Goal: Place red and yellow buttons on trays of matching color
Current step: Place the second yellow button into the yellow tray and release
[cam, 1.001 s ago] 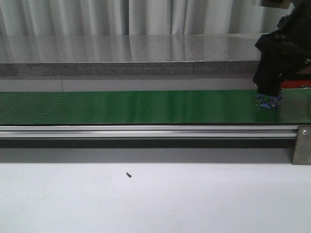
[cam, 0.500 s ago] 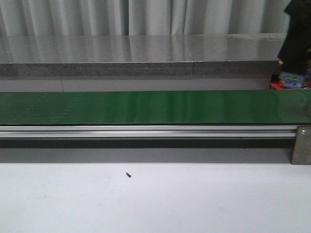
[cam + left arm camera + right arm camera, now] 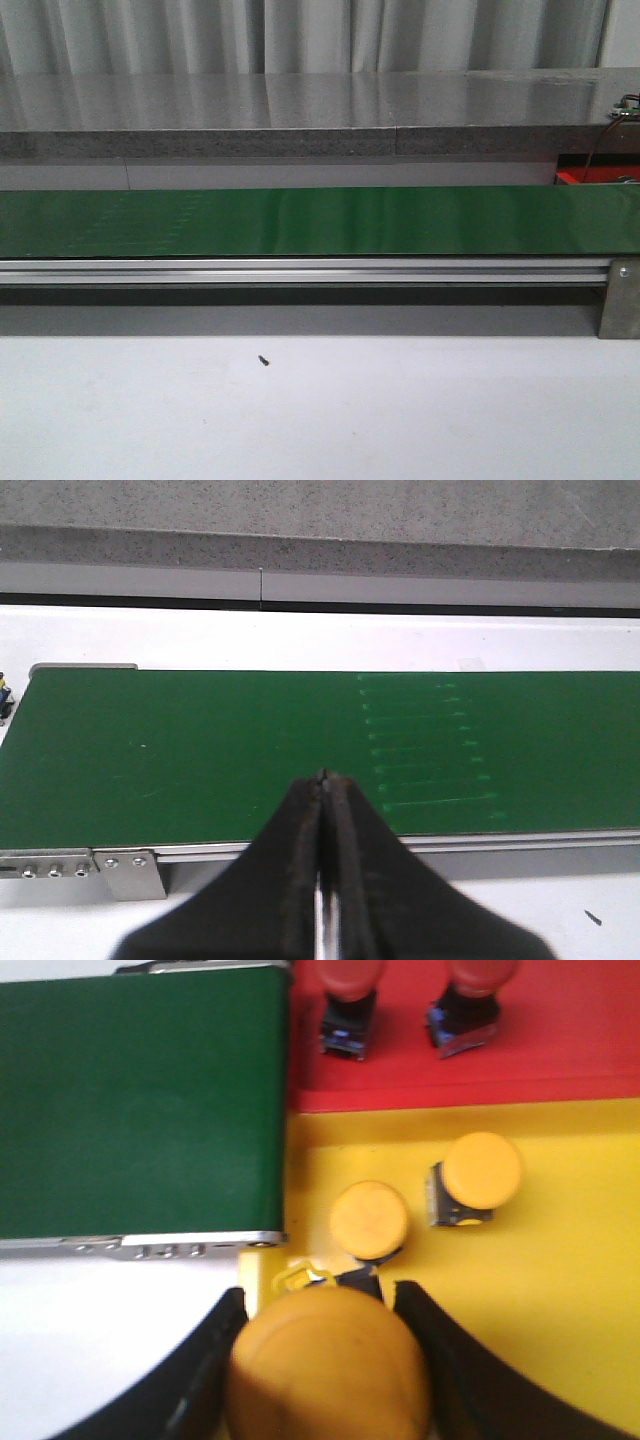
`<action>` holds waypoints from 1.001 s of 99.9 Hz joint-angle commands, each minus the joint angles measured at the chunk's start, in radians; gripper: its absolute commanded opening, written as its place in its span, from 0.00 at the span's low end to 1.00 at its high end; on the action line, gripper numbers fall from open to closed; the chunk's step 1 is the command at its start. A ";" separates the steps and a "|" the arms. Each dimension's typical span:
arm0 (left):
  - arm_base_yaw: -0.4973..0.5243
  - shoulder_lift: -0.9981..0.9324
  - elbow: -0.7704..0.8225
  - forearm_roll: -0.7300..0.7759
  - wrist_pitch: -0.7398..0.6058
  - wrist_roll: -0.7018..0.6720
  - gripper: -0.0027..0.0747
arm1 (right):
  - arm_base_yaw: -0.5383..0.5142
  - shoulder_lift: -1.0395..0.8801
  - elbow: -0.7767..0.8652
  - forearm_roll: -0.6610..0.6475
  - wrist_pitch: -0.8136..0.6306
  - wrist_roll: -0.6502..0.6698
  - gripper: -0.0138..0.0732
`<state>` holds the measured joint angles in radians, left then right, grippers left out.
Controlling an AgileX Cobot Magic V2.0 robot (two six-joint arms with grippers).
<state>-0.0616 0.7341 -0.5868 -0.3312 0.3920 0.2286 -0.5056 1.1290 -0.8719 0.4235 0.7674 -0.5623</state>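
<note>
- In the front view the black right arm, which stood over the right end of the long green conveyor belt (image 3: 320, 221) one second ago and at the right edge half a second ago, has now left that view; only thin cables (image 3: 622, 106) show at the right edge.
- The green conveyor belt carries nothing now; the small blue piece under the arm one second ago is gone from it.
- The flat yellow tray (image 3: 540, 1250) lies just beside the belt's end, and the flat red tray (image 3: 560, 1045) lies touching the yellow tray, also beside the belt's end.
- The right gripper (image 3: 325, 1360) holds a large-looking yellow round button (image 3: 328, 1370) between its two black fingers, over the yellow tray's corner nearest the belt.
- Two more yellow buttons (image 3: 370, 1220) (image 3: 480, 1175) sit on the yellow tray, near the belt.
- Two red buttons (image 3: 350, 1000) (image 3: 470, 995) sit on the red tray.
- The left gripper (image 3: 322, 780) is held back from the belt, its fingers pressed together with nothing between.
</note>
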 commanded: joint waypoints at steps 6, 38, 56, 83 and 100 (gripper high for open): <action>-0.008 -0.006 -0.026 -0.016 -0.075 -0.003 0.01 | -0.031 0.008 -0.005 0.025 -0.121 -0.001 0.33; -0.008 -0.006 -0.026 -0.023 -0.067 -0.003 0.01 | -0.043 0.177 -0.005 0.018 -0.139 -0.001 0.33; -0.008 -0.006 -0.026 -0.023 -0.067 -0.003 0.01 | -0.070 0.243 -0.005 0.019 -0.162 -0.001 0.33; -0.008 -0.006 -0.026 -0.023 -0.067 -0.003 0.01 | -0.091 0.334 -0.005 0.020 -0.198 -0.001 0.33; -0.008 -0.006 -0.026 -0.023 -0.067 -0.003 0.01 | -0.091 0.400 -0.005 0.021 -0.195 0.000 0.33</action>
<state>-0.0616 0.7341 -0.5868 -0.3359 0.3920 0.2286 -0.5904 1.5329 -0.8547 0.4235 0.5996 -0.5623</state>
